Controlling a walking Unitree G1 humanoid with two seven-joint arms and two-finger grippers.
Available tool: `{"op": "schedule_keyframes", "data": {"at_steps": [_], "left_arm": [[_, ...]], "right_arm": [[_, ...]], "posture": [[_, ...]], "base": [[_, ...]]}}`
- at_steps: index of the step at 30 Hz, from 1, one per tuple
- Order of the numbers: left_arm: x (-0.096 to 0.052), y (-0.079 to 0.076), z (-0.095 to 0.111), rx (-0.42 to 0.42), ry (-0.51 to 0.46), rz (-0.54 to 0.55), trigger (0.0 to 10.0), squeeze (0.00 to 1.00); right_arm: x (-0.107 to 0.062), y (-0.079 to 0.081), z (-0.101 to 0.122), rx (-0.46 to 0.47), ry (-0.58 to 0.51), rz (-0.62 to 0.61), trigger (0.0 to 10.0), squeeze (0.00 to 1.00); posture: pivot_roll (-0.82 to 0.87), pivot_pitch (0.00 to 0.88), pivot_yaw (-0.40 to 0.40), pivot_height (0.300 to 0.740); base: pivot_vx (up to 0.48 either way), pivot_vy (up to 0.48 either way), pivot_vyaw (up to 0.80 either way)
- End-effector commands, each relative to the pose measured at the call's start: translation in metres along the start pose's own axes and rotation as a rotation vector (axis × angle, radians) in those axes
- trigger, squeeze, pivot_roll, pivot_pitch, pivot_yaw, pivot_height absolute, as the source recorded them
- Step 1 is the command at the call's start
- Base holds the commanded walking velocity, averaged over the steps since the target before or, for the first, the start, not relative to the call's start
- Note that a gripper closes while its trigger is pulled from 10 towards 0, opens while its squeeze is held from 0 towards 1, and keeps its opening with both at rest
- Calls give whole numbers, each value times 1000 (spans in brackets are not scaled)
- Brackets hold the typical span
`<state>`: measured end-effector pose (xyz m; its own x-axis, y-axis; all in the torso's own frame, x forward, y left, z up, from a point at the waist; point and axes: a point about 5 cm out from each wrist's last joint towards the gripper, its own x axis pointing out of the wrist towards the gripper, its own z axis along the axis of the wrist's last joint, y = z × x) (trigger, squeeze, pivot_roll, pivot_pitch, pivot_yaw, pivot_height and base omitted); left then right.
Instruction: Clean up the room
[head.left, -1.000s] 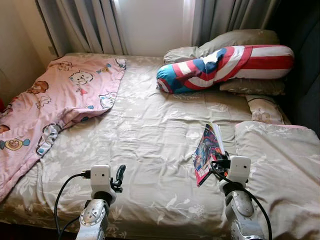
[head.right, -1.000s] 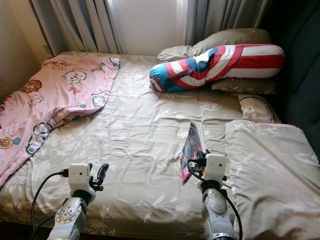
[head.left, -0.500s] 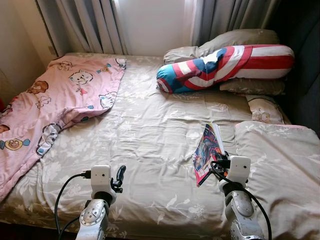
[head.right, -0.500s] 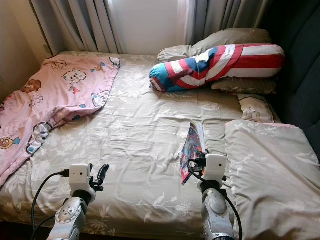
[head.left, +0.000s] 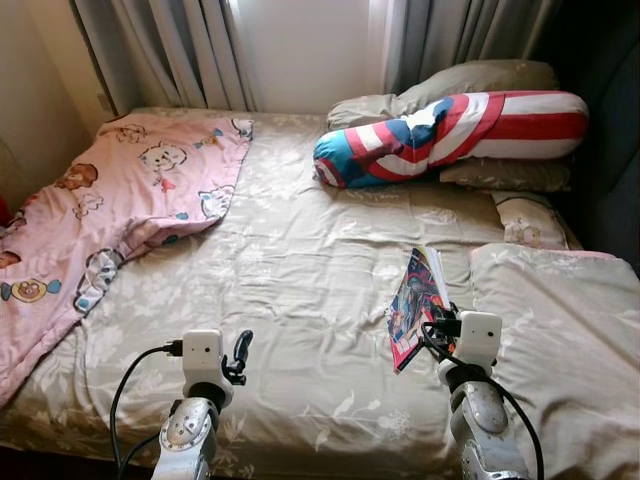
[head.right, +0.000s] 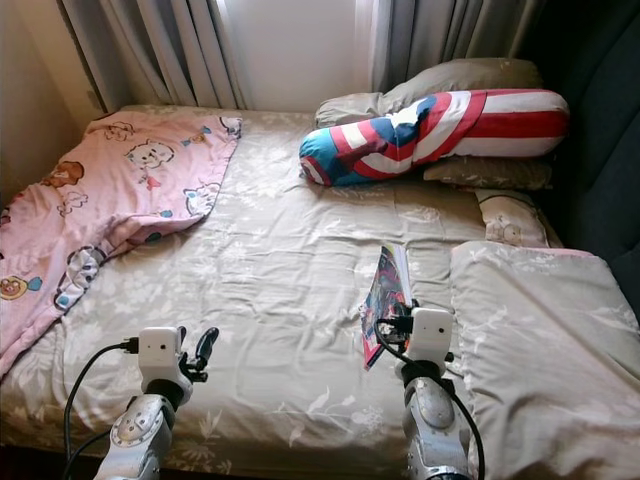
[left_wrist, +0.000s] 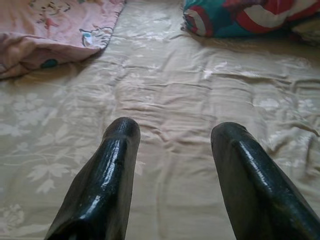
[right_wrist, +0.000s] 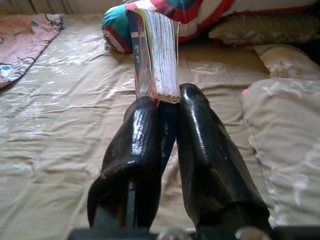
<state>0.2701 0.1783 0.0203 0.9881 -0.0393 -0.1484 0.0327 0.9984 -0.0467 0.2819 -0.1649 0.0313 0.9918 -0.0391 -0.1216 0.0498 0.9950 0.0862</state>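
book pinched on edge by right gripper above bed; grip should be kept firm, book level. left gripper spread, empty.

Both silver arms reach forward from the low edge of the scene, each with a white camera box at the wrist and a black cable that runs back along the arm. The left gripper hangs free over the bed sheet; its two black fingers stand apart with a clear gap between them and touch nothing. The right gripper is raised a little higher. Its fingers are pressed together on the lower edge of a comic book, which stands nearly upright above them.
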Motion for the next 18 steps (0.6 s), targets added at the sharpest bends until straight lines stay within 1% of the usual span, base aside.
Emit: {"op": "schedule_keyframes", "data": {"at_steps": [1, 9, 16, 18], "left_arm": [[-1, 3, 1, -7, 2, 8, 10000, 0], [-1, 3, 0, -5, 3, 7, 10000, 0], [-1, 3, 1, -4, -1, 8, 10000, 0], [-2, 4, 1, -3, 0, 10, 10000, 0]], "right_arm": [[3, 3, 8, 7, -38, 6, 10000, 0], [2, 3, 7, 7, -38, 0, 10000, 0], [2, 3, 6, 12, -32, -3, 10000, 0], [1, 3, 5, 29, -28, -9, 10000, 0]], "posture": [[-18, 13, -6, 740], [-18, 18, -4, 740], [-15, 27, -4, 740], [-12, 32, -4, 740]], "base": [[274, 0, 0], [293, 0, 0], [0, 0, 0], [0, 0, 0]]}}
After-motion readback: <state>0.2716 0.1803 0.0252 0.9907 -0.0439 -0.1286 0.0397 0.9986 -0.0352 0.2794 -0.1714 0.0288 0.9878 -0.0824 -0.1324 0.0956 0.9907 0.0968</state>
